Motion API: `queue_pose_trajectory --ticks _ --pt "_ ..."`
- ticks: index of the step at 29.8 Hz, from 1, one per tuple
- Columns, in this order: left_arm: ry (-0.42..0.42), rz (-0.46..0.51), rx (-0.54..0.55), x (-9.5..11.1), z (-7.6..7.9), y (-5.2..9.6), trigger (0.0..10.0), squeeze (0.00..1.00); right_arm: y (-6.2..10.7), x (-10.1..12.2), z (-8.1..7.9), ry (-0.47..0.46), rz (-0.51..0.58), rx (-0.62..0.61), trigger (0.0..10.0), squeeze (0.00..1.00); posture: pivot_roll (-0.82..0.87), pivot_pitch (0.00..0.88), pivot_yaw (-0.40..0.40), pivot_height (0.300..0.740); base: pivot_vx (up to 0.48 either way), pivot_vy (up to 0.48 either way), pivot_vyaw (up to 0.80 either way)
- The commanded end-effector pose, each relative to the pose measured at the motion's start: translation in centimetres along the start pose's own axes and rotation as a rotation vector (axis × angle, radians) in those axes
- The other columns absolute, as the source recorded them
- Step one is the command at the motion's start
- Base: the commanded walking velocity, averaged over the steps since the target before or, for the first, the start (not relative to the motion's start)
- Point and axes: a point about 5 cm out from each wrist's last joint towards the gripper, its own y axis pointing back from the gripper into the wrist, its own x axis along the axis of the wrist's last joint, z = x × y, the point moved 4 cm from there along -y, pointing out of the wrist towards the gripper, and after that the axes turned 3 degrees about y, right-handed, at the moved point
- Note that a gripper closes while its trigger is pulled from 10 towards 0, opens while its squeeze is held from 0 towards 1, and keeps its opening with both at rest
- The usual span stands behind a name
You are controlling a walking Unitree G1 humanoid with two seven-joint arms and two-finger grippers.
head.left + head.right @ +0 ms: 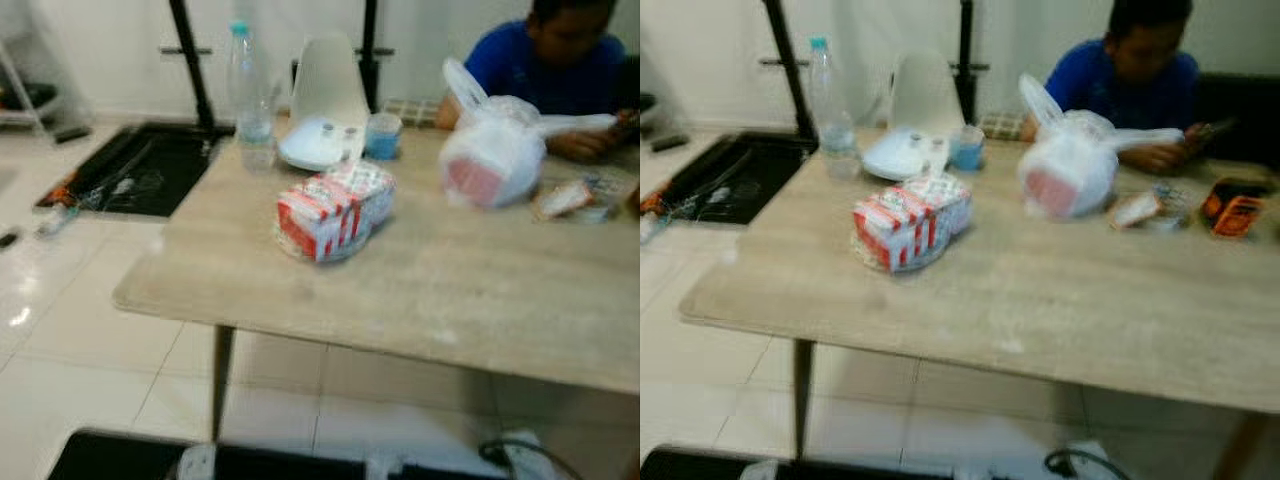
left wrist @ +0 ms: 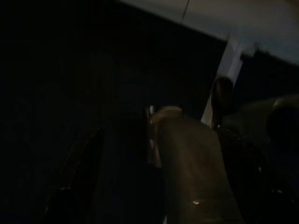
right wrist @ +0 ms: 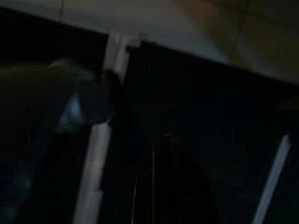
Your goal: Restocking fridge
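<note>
So the red-and-white food box is sitting mid-counter (image 1: 470,300), near the front edge, with a water bottle (image 1: 251,95) and a white plastic bag (image 1: 492,155) further back by a seated person (image 1: 560,75). Both arms look like they're hanging low in the dark, so honestly can't tell if the left claw or the right claw is spread or clenched. I'd step in closer and square up first, then grab the box from both sides, since it looks slippery.

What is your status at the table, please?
Both arms moving, low. Food box on table, untouched. Bottle, white bag and a person behind it.
</note>
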Motion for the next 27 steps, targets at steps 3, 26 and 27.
queue_pose_trajectory --ticks 3,26,27 --pt "-0.007 0.007 -0.005 0.4 0.3 -0.1 10.0 0.00 0.0 1.4 0.2 0.029 0.040 0.016 10.0 0.00 -0.04 0.000 0.022 0.740 0.000 0.000 -0.80" --pt "-0.004 0.009 0.012 0.4 -0.3 0.0 10.0 0.00 7.8 11.4 0.0 0.412 0.360 0.887 10.0 0.00 -0.04 0.000 0.017 0.740 0.000 0.000 -0.28" --pt "-0.004 0.009 0.012 0.4 -0.3 0.0 10.0 0.00 7.8 11.4 0.0 0.412 0.360 0.887 10.0 0.00 -0.04 0.000 0.017 0.740 0.000 0.000 0.00"
